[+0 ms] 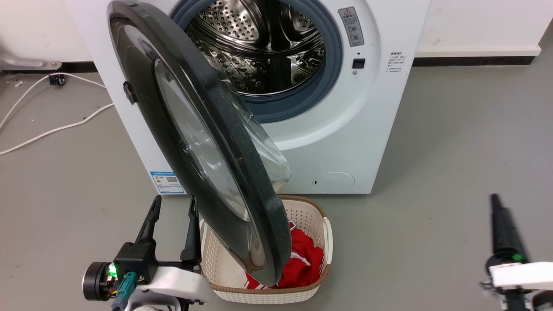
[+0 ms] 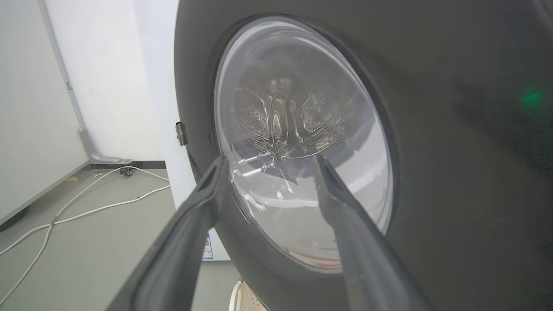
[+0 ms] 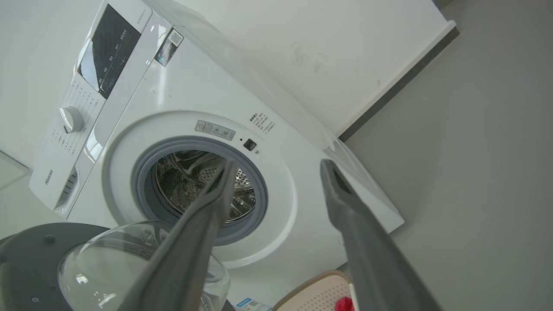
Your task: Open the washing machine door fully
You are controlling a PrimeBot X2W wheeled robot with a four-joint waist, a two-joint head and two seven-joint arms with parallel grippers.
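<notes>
black glossy door (image 1: 203,142) stands swung out from the left side of the white washing machine (image 1: 345,129), hinged there, its edge turned toward the head camera. it is roughly square to the machine front, not folded back flat. the clear glass bowl bulges toward the machine side. the steel drum (image 1: 259,43) is fully exposed, with a grey-blue ring around it. the door's lower part hangs over a cream basket (image 1: 311,211) on the grey floor (image 1: 432,172), just in front of the machine, with red cloth (image 1: 306,259) inside.

left gripper (image 1: 175,198) sits low on the outer side of the door, fingers spread apart with nothing between them. its right finger is just beside the door's lower rim and the basket. in the left wrist view both tips point at the door's glass; cannot tell if they touch it.

right gripper (image 3: 278,166) is well apart to the right over bare floor, fingers parted, empty, aimed at the machine front. white cable (image 1: 65,127) lies on the floor left of the machine.
</notes>
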